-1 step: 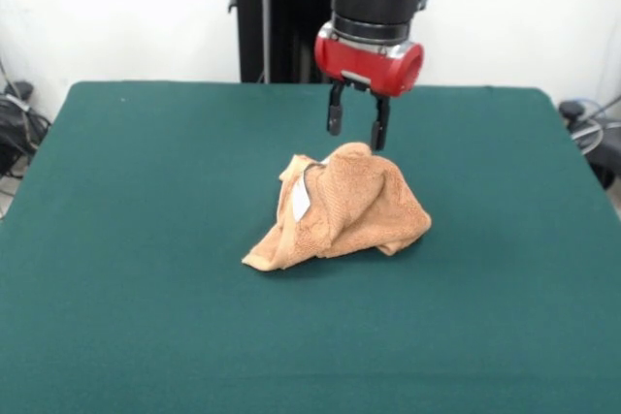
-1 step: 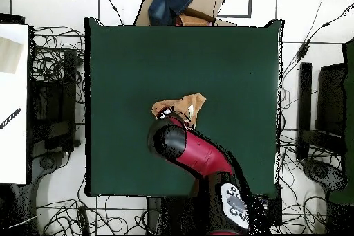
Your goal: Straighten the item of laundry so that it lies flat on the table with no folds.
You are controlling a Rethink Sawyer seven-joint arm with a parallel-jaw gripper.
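While the orange-tan terry towel [image 1: 342, 206] sits bunched in a peaked heap near the middle of the green table [image 1: 146, 317], nothing about it is flat: front view shows it rising to a rounded crest, with folds falling away on both sides and one thin corner trailing out onto the felt toward the near edge. A small white label [image 1: 301, 198] shows on the slope of the heap, next to a dark crease. The woven border band runs along the low trailing edge. Gripper [image 1: 356, 126] hangs directly over the crest, fingers spread apart with a clear gap between them, nothing held; one fingertip looks level with or just touching the top of the cloth, can't tell which. Above it, the red wrist housing and black arm segment come straight down. Overhead view: the towel [image 2: 188, 105] is only partly visible, the red and black arm [image 2: 200, 153] covers the side nearest the robot-side edge; the gripper itself is hidden under the arm there. Heap is well clear of all four table edges. Off the table: cardboard box with a blue cloth [image 2: 171, 1] past the far edge, cables [image 2: 55, 60] on the floor round the sides.
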